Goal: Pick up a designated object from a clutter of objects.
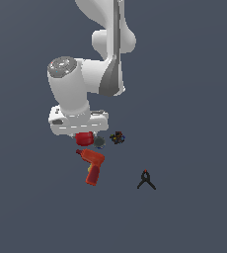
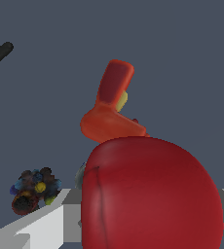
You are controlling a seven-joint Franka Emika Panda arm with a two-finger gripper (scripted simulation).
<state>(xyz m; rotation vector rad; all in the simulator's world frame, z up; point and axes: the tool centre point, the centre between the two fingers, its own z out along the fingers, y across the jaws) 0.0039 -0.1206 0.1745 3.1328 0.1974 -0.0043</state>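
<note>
Flat dark grey-blue floor, same plain grey backdrop. Gripper [image 1: 85,134] low over red apple [image 1: 84,139], beside orange-red drill [image 1: 92,166] and teal disc [image 1: 99,142]; can't tell whether the jaws grip it.

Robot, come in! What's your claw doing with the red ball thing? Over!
Claw down over the red lump; open or shut, cannot tell. Lump fills the wrist view, right between the fingers. Orange-red drill and grey-teal disc crowd close beside it.

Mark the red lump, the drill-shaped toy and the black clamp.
red lump [image 2: 148,194], wrist view, middle of its glossy face.
drill-shaped toy [image 1: 93,165], exterior view, its body.
black clamp [image 1: 146,180], exterior view, where its legs join.
</note>
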